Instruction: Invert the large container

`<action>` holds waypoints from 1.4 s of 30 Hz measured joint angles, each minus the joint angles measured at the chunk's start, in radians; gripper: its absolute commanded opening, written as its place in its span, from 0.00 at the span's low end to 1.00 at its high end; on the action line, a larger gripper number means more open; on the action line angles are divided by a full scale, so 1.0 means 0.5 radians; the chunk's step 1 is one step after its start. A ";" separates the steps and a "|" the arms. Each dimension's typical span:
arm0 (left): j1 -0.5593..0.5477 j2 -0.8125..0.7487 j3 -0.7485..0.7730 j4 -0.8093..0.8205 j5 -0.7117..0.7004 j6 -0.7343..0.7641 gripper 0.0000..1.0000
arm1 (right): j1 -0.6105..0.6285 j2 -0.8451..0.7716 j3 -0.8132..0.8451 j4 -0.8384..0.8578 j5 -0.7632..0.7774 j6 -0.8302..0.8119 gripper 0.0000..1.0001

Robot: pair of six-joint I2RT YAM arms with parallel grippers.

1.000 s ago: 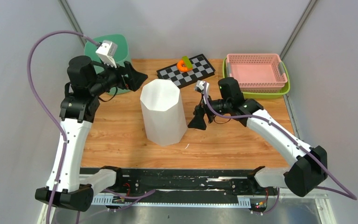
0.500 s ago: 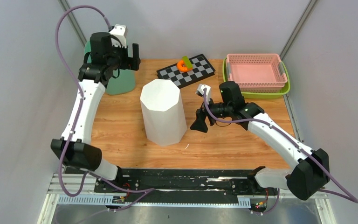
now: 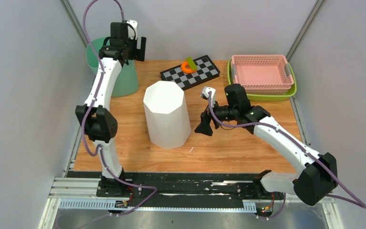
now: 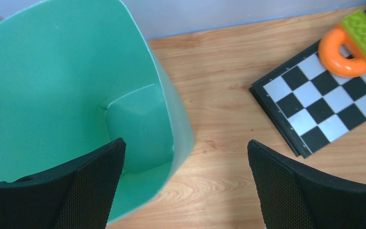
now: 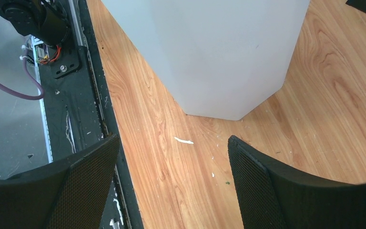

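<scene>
Looking down from up high, my left claw (image 4: 186, 145) hangs over the far left corner of the table (image 3: 124, 138). Its two black fingers (image 4: 90, 181) are spread wide apart and hold nothing. One finger is over the inside of the green bin (image 4: 52, 81). The other is over the bare wood beside the bin. The bin stands upright with its open side up, and I can see its bottom.

The big white container (image 3: 167, 117) stands in the middle of the table, well apart from my left claw. It is tall, with flat sides, and it rests on the wood. Its top looks flat and closed to me, but it is all white, so I cannot be sure.

My right claw (image 3: 204, 125) is well above the table, just to the right of the big white container, and it points at its side. This claw is wide open too, and it is not touching the container. In the right wrist view, a small white scrap (image 5: 184, 140) lies on the wood near the foot of the container.

At the back of the table lies a checkerboard (image 3: 198, 75). An orange ring (image 3: 187, 68) sits on it, with a green block (image 3: 190, 62) on the ring. In the far right corner, a pink basket (image 3: 261, 71) sits in a green tray (image 3: 267, 97).
</scene>
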 measured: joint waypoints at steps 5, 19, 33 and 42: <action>0.019 0.211 0.151 -0.044 -0.098 0.008 0.92 | 0.000 -0.014 -0.018 0.018 0.002 -0.014 0.86; 0.031 0.300 0.156 -0.069 -0.191 0.048 0.42 | 0.000 -0.024 -0.053 0.033 0.002 -0.037 0.86; 0.031 0.299 0.156 -0.056 -0.172 0.060 0.00 | 0.000 -0.024 -0.054 0.034 0.002 -0.037 0.86; 0.037 0.266 0.123 -0.084 -0.182 0.098 0.00 | 0.000 -0.022 -0.055 0.034 0.002 -0.037 0.87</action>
